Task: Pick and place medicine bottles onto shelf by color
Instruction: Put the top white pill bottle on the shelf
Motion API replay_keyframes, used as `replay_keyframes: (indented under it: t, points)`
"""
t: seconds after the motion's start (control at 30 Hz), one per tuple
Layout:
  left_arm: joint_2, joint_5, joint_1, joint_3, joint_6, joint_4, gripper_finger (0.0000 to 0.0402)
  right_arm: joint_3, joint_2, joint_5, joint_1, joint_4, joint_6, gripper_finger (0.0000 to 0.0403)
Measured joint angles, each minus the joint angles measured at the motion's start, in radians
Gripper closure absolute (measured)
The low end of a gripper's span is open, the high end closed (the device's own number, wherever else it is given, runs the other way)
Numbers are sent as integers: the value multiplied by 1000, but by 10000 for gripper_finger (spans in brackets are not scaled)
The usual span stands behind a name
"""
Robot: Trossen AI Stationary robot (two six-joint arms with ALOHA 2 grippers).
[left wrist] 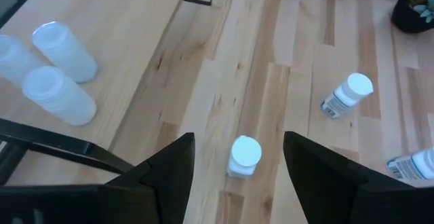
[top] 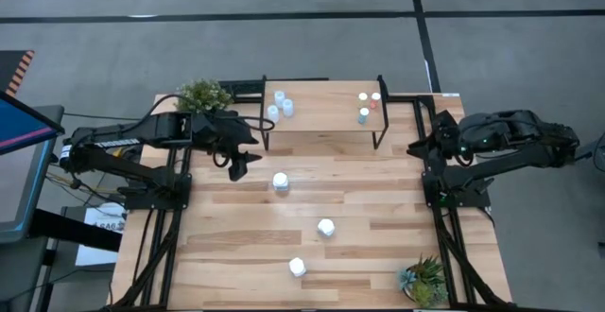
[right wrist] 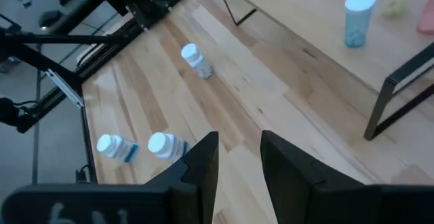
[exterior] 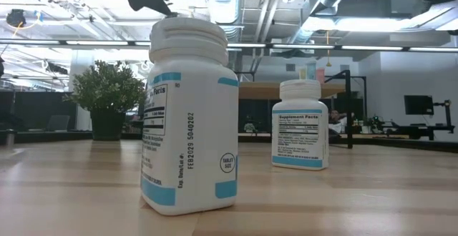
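left gripper (top: 239,167): fingers wide, left of your nearest white bottle (top: 281,182), centre frame.
right gripper (top: 416,148): narrow gap, empty.
shelf (top: 321,113): its black leg (top: 267,140) stands close by.

From my remote seat the worktop (top: 378,208) reads as pale wood planks with visible grain and a smooth, faintly satin finish, and the shelf (top: 321,113) has the same light wood top on thin matt black metal legs. The white medicine bottles (exterior: 189,118) look like smooth, slightly glossy plastic with ribbed caps and printed paper labels, while the pale-blue bottles (left wrist: 57,71) look frosted and translucent. The left gripper (left wrist: 237,176) fingers appear matt black plastic.
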Motion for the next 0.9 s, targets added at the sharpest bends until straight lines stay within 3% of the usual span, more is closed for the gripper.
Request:
replay_keyframes:
  t: [0.23, 0.37, 0.57, 0.77, 0.9]
  points:
    - [0, 8, -1, 0, 43, 0, 191, 0, 0, -13, 0, -90, -7, 269]
    - [14, 78, -28, 0, 98, 2, 191, 0, -2, -31, 0, -114, -8, 269]
    - [80, 27, -93, 1, 145, 16, 191, 0, -1, -30, 0, -119, -8, 269]
    - [179, 34, -99, 1, 5, 24, 191, 0, -1, -26, 0, -119, -6, 269]
    - [245, 190, -82, 1, -88, 11, 186, 0, -1, -22, 0, -119, 0, 263]
